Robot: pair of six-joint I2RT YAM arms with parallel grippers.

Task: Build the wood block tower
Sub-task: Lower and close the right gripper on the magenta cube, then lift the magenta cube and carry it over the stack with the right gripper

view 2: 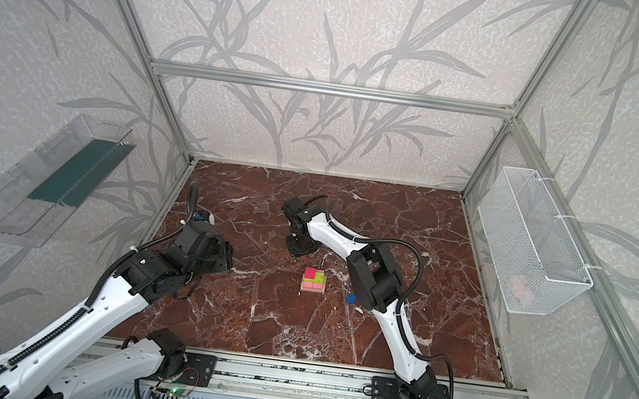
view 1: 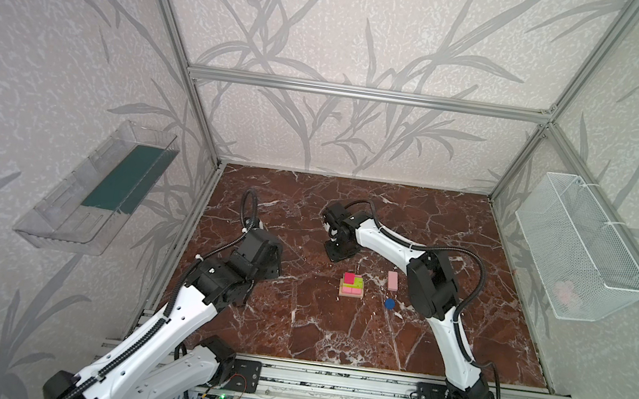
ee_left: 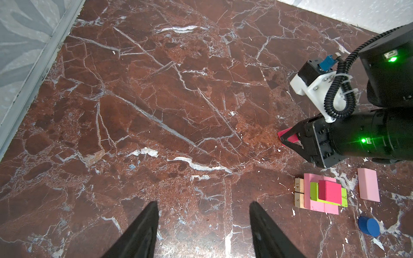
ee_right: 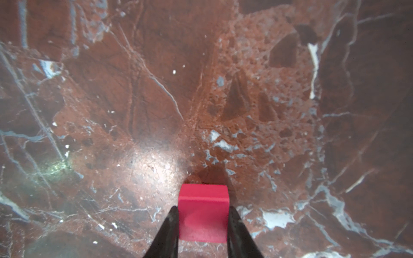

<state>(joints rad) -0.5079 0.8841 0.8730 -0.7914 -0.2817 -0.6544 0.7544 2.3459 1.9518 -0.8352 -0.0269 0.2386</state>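
The tower (view 1: 352,288) (view 2: 314,281) stands mid-table: tan bars (ee_left: 299,192) lowest, pink bars (ee_left: 321,206), a lime-green bar (ee_left: 314,191), and a red cube (ee_left: 329,189) on top. Behind it, my right gripper (ee_right: 202,207) (view 1: 338,253) is down at the table, shut on a second red cube (ee_right: 203,196) (ee_left: 290,139), with a finger against each side. A loose pink bar (view 1: 392,281) (ee_left: 368,187) and a blue disc (view 1: 390,303) (ee_left: 369,226) lie right of the tower. My left gripper (ee_left: 203,203) hangs open over bare table, left of the tower.
A clear plastic bin (view 1: 101,188) hangs on the left wall. On the right wall is a white wire basket (view 1: 579,251) with something pink inside. Aluminium frame rails (view 1: 199,210) border the marble table (view 1: 293,323).
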